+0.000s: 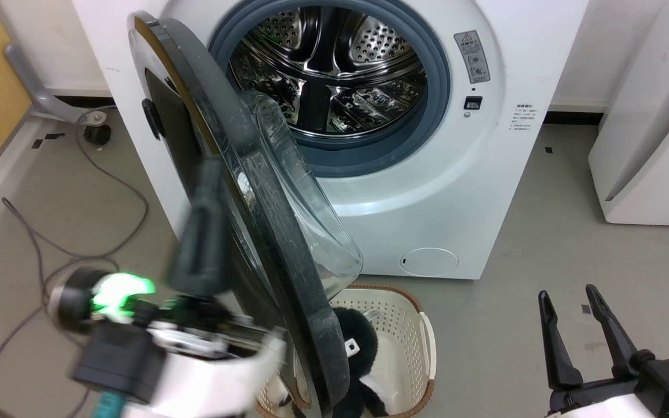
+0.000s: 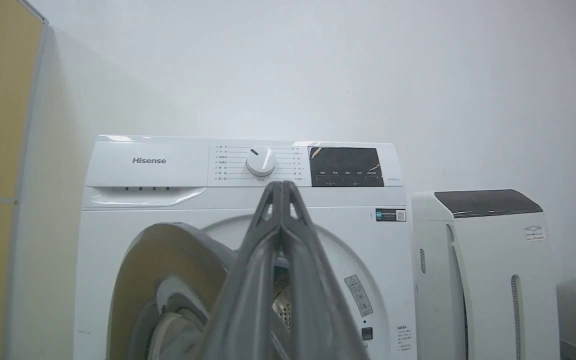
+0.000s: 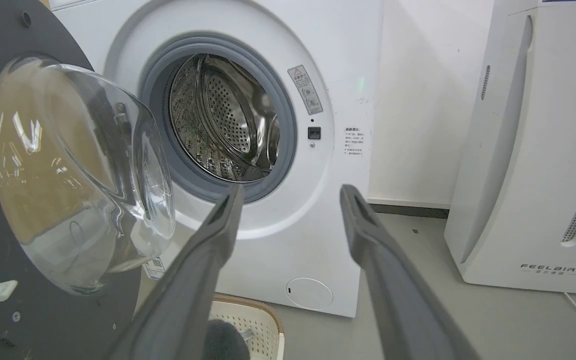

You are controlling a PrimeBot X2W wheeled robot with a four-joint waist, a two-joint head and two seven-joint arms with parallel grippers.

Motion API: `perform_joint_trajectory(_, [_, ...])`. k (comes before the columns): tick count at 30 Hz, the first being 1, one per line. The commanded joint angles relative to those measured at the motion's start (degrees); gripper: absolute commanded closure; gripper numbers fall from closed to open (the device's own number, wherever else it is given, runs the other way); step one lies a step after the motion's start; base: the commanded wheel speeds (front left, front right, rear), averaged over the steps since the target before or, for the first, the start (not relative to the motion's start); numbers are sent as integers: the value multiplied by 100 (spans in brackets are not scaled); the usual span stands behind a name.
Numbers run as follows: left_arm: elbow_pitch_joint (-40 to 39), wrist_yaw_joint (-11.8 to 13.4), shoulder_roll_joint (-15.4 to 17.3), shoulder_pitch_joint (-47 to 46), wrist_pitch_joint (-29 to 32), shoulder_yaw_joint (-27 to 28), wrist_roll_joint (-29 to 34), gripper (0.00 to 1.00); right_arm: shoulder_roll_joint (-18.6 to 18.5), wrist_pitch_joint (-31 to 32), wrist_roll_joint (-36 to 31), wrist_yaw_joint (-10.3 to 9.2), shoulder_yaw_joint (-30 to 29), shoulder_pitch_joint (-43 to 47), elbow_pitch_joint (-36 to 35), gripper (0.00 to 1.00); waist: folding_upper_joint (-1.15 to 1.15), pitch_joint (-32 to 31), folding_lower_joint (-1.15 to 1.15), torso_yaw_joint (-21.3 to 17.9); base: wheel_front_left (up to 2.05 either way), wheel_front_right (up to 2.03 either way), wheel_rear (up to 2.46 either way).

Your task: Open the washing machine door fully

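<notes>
Front of the white washing machine (image 1: 427,191): glossy black round washing machine door (image 1: 305,302), clear bulging glass bowl at centre, stands swung out about halfway, perforated steel drum (image 1: 334,64) exposed. Left jaws closed tip to tip, empty, blurred beside the door's outer face. Right jaws spread wide, empty, above smooth grey floor (image 1: 543,232). Cream perforated basket (image 1: 410,342) under the door

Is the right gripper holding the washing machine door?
No, the right gripper stands open over the grey floor, well to the right of the washing machine door.
</notes>
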Motion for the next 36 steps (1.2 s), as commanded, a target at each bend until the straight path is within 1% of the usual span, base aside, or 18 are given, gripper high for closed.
perform_joint_trajectory(1, [-52, -60, 8, -84, -25, -131, 85, 100, 25, -22, 53, 5, 15, 19, 11, 0, 0, 4, 0, 4, 0, 0, 0])
perform_joint_trajectory(6, [-154, -306, 8, -101, -25, -815, 302, 100, 26, -22, 53, 5, 19, -6, 26, 0, 0, 12, 0, 16, 0, 0, 0])
perform_joint_trajectory(10, [-135, -444, 25, -25, -25, -1302, 488, 100, 26, -22, 55, 5, 19, 3, 43, 0, 0, 22, 0, 27, 0, 0, 0])
perform_joint_trajectory(18, [99, -592, 179, 195, -25, -2086, 670, 100, 26, -22, 55, 5, 14, -48, 64, 0, 0, 109, 0, 57, 0, 0, 0])
perform_joint_trajectory(26, [468, -520, 207, 501, -25, -2450, 660, 100, 26, -22, 58, 5, -8, -117, 80, 0, 0, 224, 0, 118, 0, 0, 0])
perform_joint_trajectory(36, [1236, -208, 204, 899, -25, -2413, 478, 100, 26, -22, 22, 5, 1, -133, 126, 0, 0, 278, 0, 225, 0, 0, 0])
